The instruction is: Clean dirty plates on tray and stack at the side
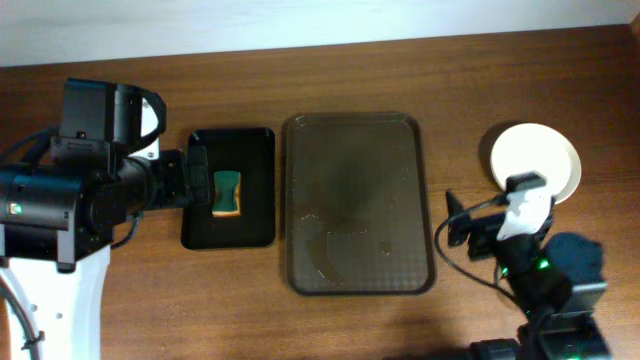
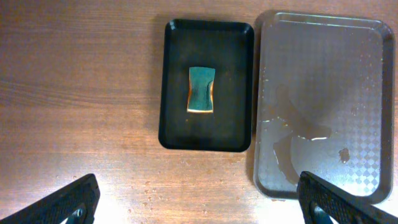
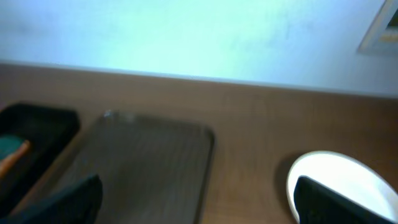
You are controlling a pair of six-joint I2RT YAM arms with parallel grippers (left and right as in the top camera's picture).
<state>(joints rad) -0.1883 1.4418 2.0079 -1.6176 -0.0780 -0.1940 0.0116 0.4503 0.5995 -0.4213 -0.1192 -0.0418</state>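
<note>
Finishing up: bare tray, plates stacked to its right.
Plates sat off the tray, likely cleaned; count unclear. Sponge lay in the black tray left of the tray, likely parked. Left gripper left of tray, right gripper right of it, both with jaws wide apart, holding nothing. Left wrist view showed the tray's wet streaks sharply but missed the plates.

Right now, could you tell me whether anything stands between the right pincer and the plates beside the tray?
Nothing visible does. The plates sit just right of the tray, off it, and the open right pincer hangs close beside them with only wood between.
</note>
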